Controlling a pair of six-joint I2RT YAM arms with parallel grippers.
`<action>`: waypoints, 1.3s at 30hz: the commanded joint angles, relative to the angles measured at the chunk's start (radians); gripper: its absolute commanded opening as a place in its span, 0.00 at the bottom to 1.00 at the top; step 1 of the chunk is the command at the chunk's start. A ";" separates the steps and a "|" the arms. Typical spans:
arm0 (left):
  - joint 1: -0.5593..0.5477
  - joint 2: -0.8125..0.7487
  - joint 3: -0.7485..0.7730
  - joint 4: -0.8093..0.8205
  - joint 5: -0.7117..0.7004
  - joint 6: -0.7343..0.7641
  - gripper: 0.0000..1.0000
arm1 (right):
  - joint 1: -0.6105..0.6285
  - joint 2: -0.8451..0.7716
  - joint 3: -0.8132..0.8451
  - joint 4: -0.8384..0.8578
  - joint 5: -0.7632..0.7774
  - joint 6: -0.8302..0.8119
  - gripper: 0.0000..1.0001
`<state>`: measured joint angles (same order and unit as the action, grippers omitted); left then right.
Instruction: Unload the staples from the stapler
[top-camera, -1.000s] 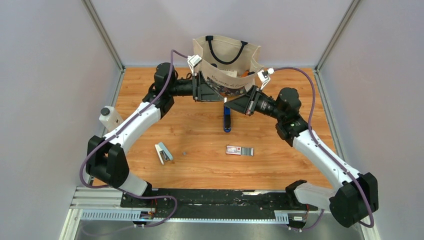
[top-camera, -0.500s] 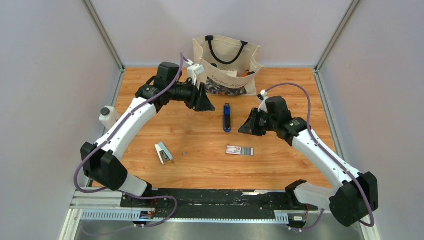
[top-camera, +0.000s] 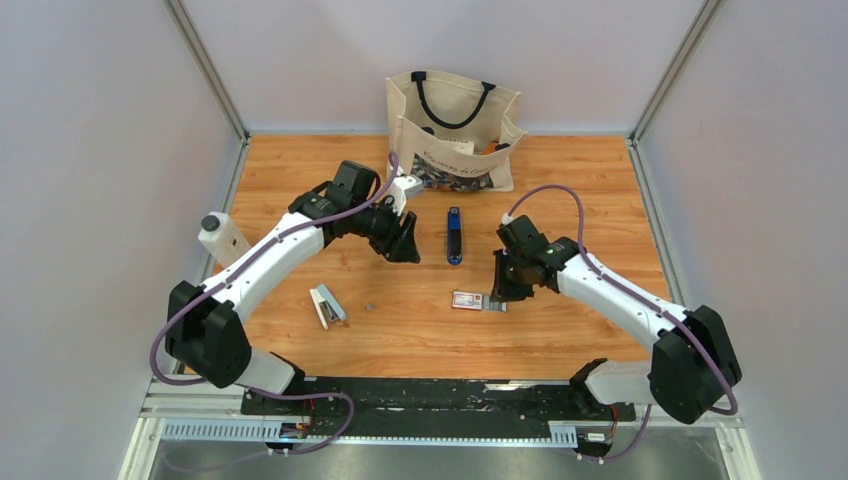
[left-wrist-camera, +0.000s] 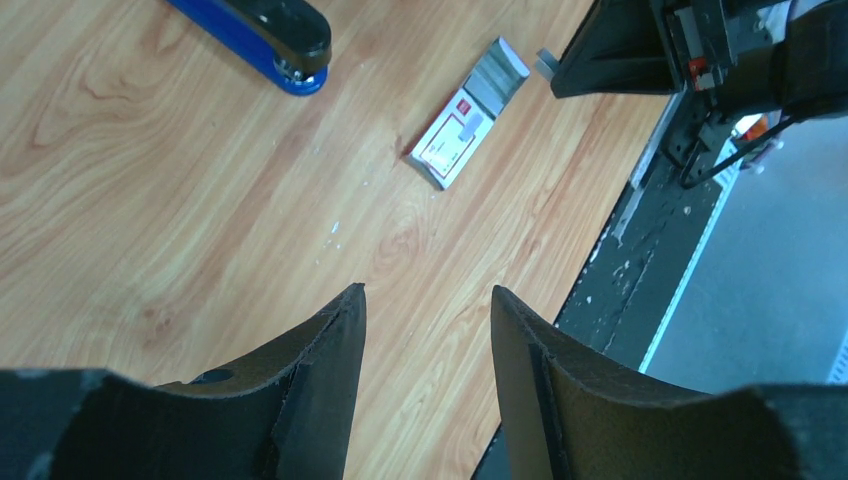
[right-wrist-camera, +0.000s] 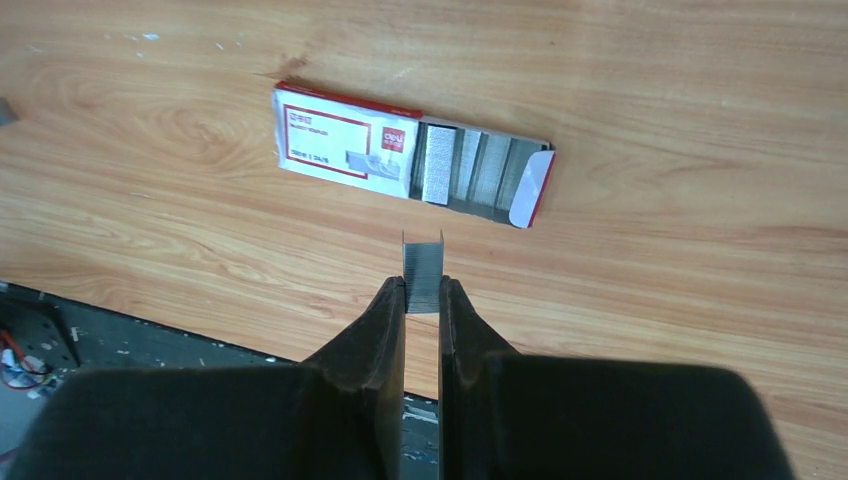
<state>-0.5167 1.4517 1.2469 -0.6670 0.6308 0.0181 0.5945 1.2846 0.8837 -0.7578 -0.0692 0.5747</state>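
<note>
The dark blue stapler (top-camera: 454, 236) lies shut on the table centre; its end shows in the left wrist view (left-wrist-camera: 268, 38). My right gripper (right-wrist-camera: 423, 284) is shut on a short strip of silvery staples (right-wrist-camera: 422, 268), held just above the table beside the open end of the red-and-white staple box (right-wrist-camera: 400, 155). In the top view the right gripper (top-camera: 500, 289) hovers at the box (top-camera: 478, 301). My left gripper (left-wrist-camera: 428, 300) is open and empty, in the top view (top-camera: 408, 250) left of the stapler.
A pale grey-blue and white stapler (top-camera: 326, 305) lies at the front left. A canvas tote bag (top-camera: 452, 132) stands at the back. A small white bottle (top-camera: 220, 236) sits at the left edge. A tiny grey bit (top-camera: 369, 307) lies on the wood.
Both arms have drawn back from the tote bag toward the table middle. The right gripper came down to the staple box; the left swung down beside the blue stapler.
</note>
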 joint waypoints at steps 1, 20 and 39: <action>-0.003 -0.086 -0.085 0.078 0.029 0.066 0.57 | 0.027 0.030 -0.008 0.005 0.057 0.002 0.06; -0.013 -0.097 -0.115 0.110 0.055 0.062 0.55 | 0.037 0.162 0.000 0.055 0.068 -0.006 0.04; -0.013 -0.099 -0.107 0.110 0.093 0.060 0.49 | 0.036 0.209 0.021 0.060 0.097 -0.019 0.04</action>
<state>-0.5243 1.3853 1.1282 -0.5827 0.6945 0.0586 0.6262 1.4879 0.8757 -0.7303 0.0086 0.5701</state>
